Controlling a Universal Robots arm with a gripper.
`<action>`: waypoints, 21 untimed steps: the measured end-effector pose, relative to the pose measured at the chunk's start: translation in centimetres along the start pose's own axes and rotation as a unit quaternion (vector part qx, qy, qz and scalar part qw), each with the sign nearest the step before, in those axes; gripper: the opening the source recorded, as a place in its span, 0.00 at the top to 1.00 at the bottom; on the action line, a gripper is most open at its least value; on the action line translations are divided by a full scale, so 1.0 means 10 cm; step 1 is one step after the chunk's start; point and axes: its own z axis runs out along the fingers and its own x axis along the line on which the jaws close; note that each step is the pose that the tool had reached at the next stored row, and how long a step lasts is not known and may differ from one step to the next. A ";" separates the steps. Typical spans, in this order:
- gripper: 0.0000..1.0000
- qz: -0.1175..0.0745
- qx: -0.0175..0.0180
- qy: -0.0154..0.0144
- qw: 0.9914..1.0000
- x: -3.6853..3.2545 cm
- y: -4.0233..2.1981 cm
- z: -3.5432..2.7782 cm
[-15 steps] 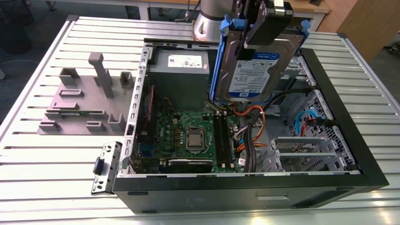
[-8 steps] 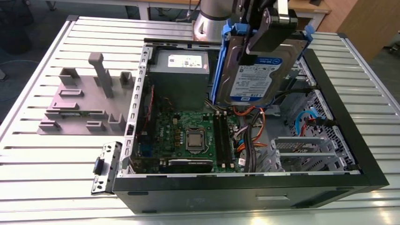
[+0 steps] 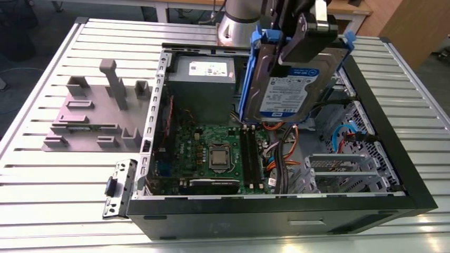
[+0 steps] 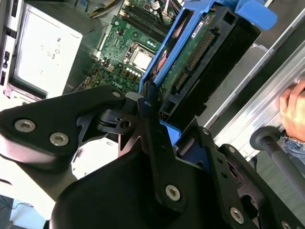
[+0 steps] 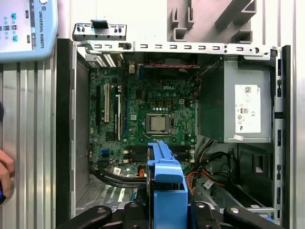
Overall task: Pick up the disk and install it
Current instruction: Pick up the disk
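Above the open black tower computer case point(image 3: 393, 158), the flat silver-metal disk point(image 3: 292, 87) with its white-and-blue label and blue plastic bracket hangs on edge, clear of everything inside, over the green motherboard point(image 3: 211, 150) and the bundle of orange and blue cables point(image 3: 285, 158). The black gripper point(image 3: 313, 31) holds it from above, its jaws clenched on the bracket's upper part; in the second wrist view the black fingers point(image 4: 152, 129) press on the blue frame of the disk point(image 4: 200, 52).

The chief risk, as I judge it, is a snag: the disk's lower edge sits near the loose cables, and a descent off line could trap or pull one, or knock the memory slots beside them. The grip is on a plastic bracket that can flex, so the drive might tilt or slip if it meets the grey metal drive cage point(image 3: 344, 171) at an angle. A person's hand point(image 4: 293, 107) is close by at the case's side and could be struck by a wide swing.

The arm reaches down from above the case's far end, beside the grey power-supply box point(image 3: 204, 84), wrist pointing downward, carrying the disk roughly upright and slightly tilted.
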 end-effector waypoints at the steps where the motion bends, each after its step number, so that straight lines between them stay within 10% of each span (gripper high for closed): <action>1: 0.64 0.000 0.000 0.000 1.000 0.001 -0.003 0.000; 21: 0.64 0.000 0.000 0.000 1.000 0.006 -0.093 0.005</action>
